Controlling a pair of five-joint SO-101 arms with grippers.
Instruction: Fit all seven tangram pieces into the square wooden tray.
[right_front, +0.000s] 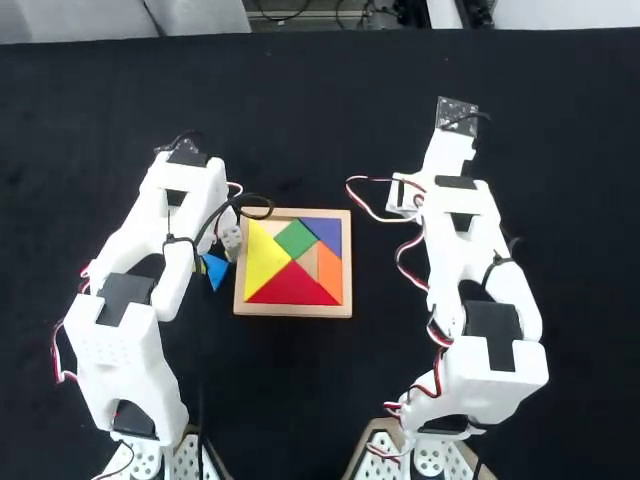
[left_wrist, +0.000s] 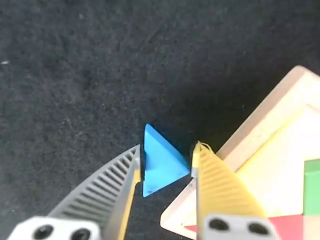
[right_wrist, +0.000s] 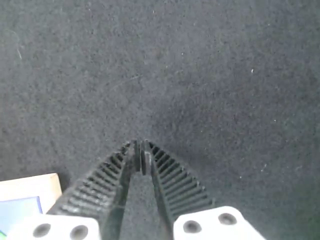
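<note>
The square wooden tray (right_front: 293, 311) lies between the two arms and holds yellow, red, green, orange and dark blue pieces, with a bare wood patch right of centre. Just off the tray's left edge, my left gripper (right_front: 213, 268) is shut on a small blue triangle (right_front: 215, 271). In the left wrist view the blue triangle (left_wrist: 159, 161) is pinched between the ribbed fingers (left_wrist: 212, 177) beside the tray's rim (left_wrist: 260, 120). My right gripper (right_wrist: 139, 151) is shut on nothing, over bare cloth by the tray's corner (right_wrist: 30, 187).
Black cloth (right_front: 300, 110) covers the whole table. The right arm (right_front: 455, 215) stands just right of the tray and the left arm (right_front: 160, 240) just left of it. Cables loop near the tray's top-left corner (right_front: 250, 207).
</note>
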